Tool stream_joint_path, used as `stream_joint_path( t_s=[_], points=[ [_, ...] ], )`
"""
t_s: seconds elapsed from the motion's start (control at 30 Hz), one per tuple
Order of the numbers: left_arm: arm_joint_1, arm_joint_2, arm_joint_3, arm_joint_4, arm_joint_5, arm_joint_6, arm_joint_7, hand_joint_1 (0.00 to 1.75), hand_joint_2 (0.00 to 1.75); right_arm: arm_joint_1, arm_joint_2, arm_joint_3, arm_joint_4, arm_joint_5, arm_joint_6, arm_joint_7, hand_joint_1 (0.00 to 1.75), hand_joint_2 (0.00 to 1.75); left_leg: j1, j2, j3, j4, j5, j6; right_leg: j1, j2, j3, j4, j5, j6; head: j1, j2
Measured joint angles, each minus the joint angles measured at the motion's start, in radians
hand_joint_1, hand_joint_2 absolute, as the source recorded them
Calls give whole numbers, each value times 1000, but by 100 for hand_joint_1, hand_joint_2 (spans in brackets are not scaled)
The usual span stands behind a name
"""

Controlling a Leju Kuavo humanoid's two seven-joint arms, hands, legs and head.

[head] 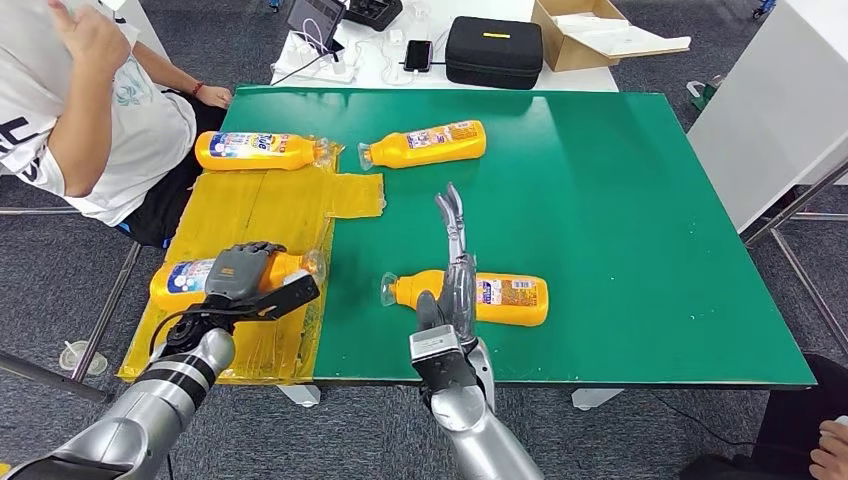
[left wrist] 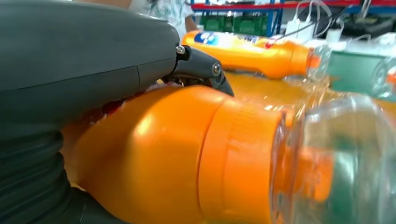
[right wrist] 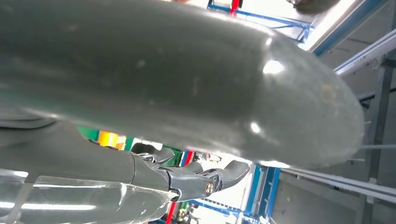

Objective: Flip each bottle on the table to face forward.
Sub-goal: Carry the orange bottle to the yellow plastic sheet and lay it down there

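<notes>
While the left hand (head: 243, 272) lies curled over the body of the near-left bottle (head: 190, 278), gripping it where it rests on its side on the yellow mat (head: 250, 205), the right hand (head: 455, 262) stands over the near-middle bottle (head: 505, 297) with its fingers straight and apart, holding nothing. That bottle lies on its side on the green table (head: 620, 200), just under and to the right of the right hand, its clear cap (head: 389, 290) to the hand's left. Beyond the left hand a far-left bottle (head: 262, 150) lies on the mat, and beyond the right hand a far-middle bottle (head: 425, 144) lies on the green surface, both well apart from the hands. A seated person in a white shirt (head: 120, 110) is at the table's far-left corner.

From the left wrist, the thick grey index finger curls over the top of the held bottle's orange shoulder (left wrist: 154, 154), and the far-left bottle (left wrist: 252, 51) lies beyond it.

From the right wrist, the dark fingers (right wrist: 205, 179) reach out slightly bent and apart; whether they touch the bottle cannot be told.
</notes>
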Motion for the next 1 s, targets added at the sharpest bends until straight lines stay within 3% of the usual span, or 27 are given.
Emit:
stream_joint_path(
  t_s=[0.07, 0.1, 0.13, 0.23, 0.27, 0.4, 0.73, 1.0],
  points=[
    [1, 4, -1, 4, 5, -11, -5, 175, 175, 0, 0, 3, 5, -1, 3, 0, 0, 0, 0, 0, 0, 0, 0, 0, 0, 0, 0, 0, 0, 0, 0, 0],
    [1, 5, -2, 5, 7, -13, -6, 166, 175, 0, 0, 4, 7, -1, 4, 0, 0, 0, 0, 0, 0, 0, 0, 0, 0, 0, 0, 0, 0, 0, 0, 0],
    [1, 6, -2, 6, 8, -13, -7, 142, 175, 0, 0, 6, 9, -2, 4, 0, 0, 0, 0, 0, 0, 0, 0, 0, 0, 0, 0, 0, 0, 0, 0, 0],
    [1, 8, -5, 8, 13, -22, -9, 21, 175, 0, 0, 9, 13, -2, 7, 0, 0, 0, 0, 0, 0, 0, 0, 0, 0, 0, 0, 0, 0, 0, 0, 0],
    [1, 8, -5, 9, 16, -32, -11, 2, 175, 0, 0, 9, 15, -2, 8, 0, 0, 0, 0, 0, 0, 0, 0, 0, 0, 0, 0, 0, 0, 0, 0, 0],
    [3, 8, -5, 10, 30, -85, -29, 0, 0, 0, 0, 10, 23, -3, 17, 0, 0, 0, 0, 0, 0, 0, 0, 0, 0, 0, 0, 0, 0, 0, 0, 0],
    [0, 19, 23, 7, 150, -297, -119, 0, 0, -8, 0, 8, 49, -5, 42, 0, 0, 0, 0, -3, 4, -1, 0, 0, 0, -3, 6, 0, -1, 0, 0, 0],
    [-3, 37, 31, 5, 195, -398, -146, 0, 0, -16, 0, 6, 71, -8, 46, 0, 0, 0, 0, -3, 10, -1, 1, 0, 0, -3, 12, 0, 0, -1, 0, 0]
  ],
)
